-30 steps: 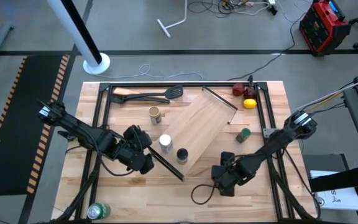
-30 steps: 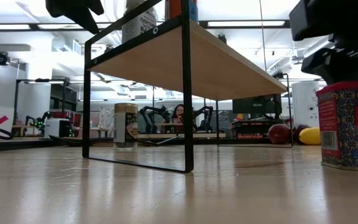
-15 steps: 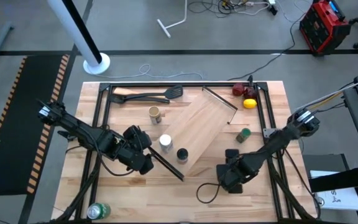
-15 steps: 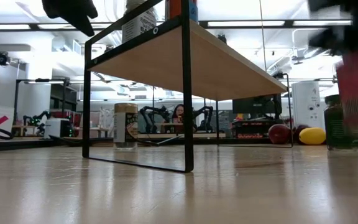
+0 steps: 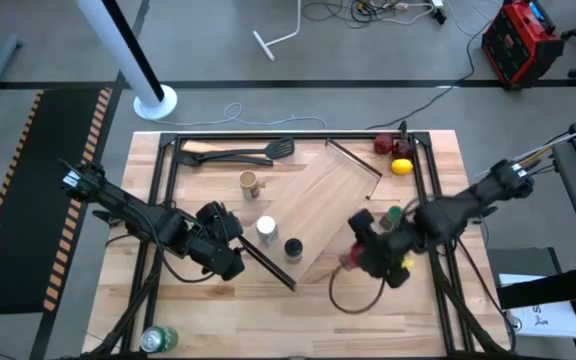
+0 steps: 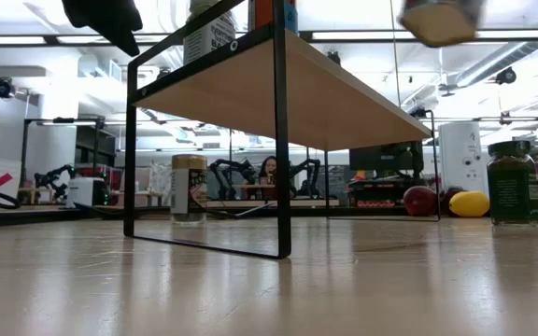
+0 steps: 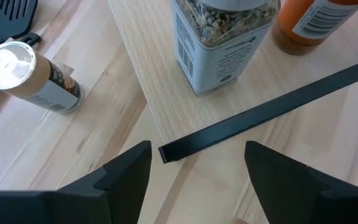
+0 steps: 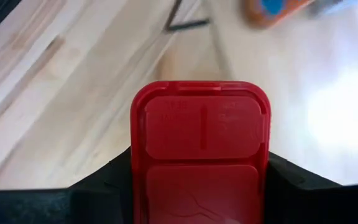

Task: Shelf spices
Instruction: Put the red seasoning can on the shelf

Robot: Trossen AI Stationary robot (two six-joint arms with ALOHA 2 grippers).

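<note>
While the left tool (image 5: 236,252) hangs with its fingers apart at the lower left end of the shelf (image 5: 323,205), the right tool (image 5: 363,243) is clamped on the red square tin (image 8: 200,149), held up off the worktop (image 5: 418,310) at the right centre of the high view, just beside the shelf's lower right edge. In the right wrist view the tin's red lid fills the middle of the frame between the two dark fingers (image 8: 101,180). In the low view the tin's underside (image 6: 440,21) shows blurred at the top right, above the level of the shelf board.

The shelf lies slantwise across the middle of the high view, a black bar at each short end. On its lower left part stand the white-capped jar (image 5: 266,228) and the black-capped jar (image 5: 292,248), side by side but apart. The left wrist view looks down on these two, one with grey-green contents (image 7: 224,37) and one with orange contents (image 7: 309,22), behind the black bar (image 7: 272,109).

The tan lidded jar (image 5: 249,182) stands on the worktop to the upper left of the shelf, near the black spatulas (image 5: 238,155). The green jar (image 5: 392,215) stands on the worktop at the right, just above the right tool; in the low view it is upright at the far right (image 6: 514,181). A dark red fruit (image 5: 384,144) and a yellow lemon (image 5: 401,166) lie at the upper right. A green drinks can (image 5: 158,339) sits at the lower left corner.
</note>
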